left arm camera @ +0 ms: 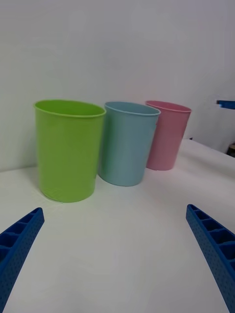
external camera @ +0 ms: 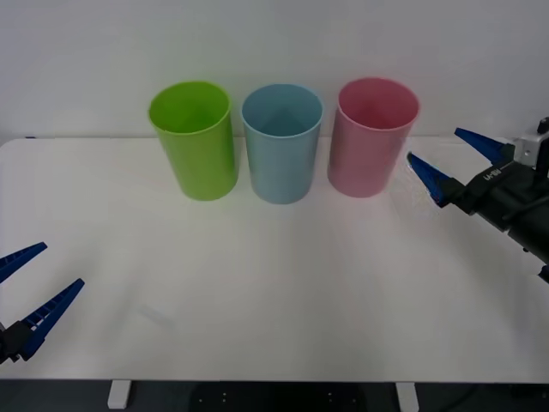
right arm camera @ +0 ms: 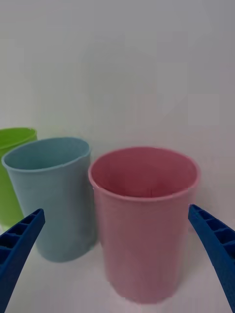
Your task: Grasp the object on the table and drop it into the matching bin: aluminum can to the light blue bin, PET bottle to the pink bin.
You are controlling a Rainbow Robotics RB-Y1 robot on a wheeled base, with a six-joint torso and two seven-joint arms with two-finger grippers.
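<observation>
Left gripper (external camera: 26,292) is raised at the near table (external camera: 283,300) edge, well short of the pink bin (external camera: 371,137), fingers spread wide, nothing in them. Right gripper (external camera: 455,163) hangs just beside that bin, also wide and empty. Light blue bin (external camera: 281,142) stands next over, then a green bin (external camera: 194,137). Can't tell where the can is.

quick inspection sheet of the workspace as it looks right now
surface: white table, bare in front of the bins
job's things: light blue bin upright in the middle of the back row; pink bin upright to its right; no can or bottle seen
clutter: lime green bin upright, left of the blue one
grippers: left gripper open, raised at the near left edge; right gripper open, beside the pink bin, holding nothing
cables: nothing seen
surroundings: plain white wall behind the bins
</observation>
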